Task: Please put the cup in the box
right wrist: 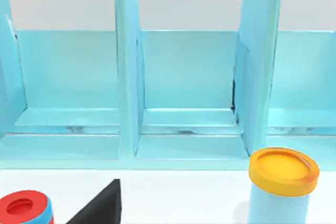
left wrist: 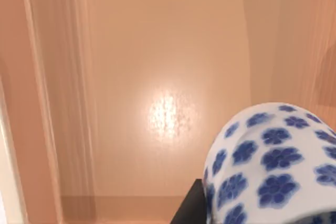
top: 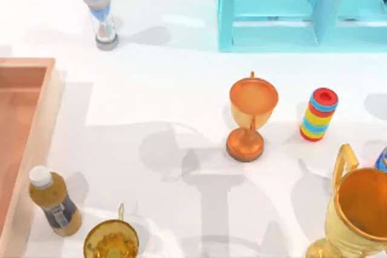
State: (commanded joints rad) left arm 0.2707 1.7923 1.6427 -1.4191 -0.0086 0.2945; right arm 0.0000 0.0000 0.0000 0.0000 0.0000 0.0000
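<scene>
White tabletop (top: 151, 89) lay cluttered with trophies while the left gripper (left wrist: 195, 208), fingers unreadable, hung the cup (left wrist: 270, 166) over the box (left wrist: 157, 51) floor, seemingly poised for release.

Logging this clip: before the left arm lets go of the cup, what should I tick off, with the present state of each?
1. Cup in the left wrist view, close to the camera: ok.
2. Box floor lies beyond the cup, not the table: ok.
3. That stretch of box floor is bare: ok.
4. Cup resting on the floor or held above it: cannot tell.
5. Left claw's hold on the cup: cannot tell.
6. Bottle stands outside the box wall in the top view: ok.
</scene>
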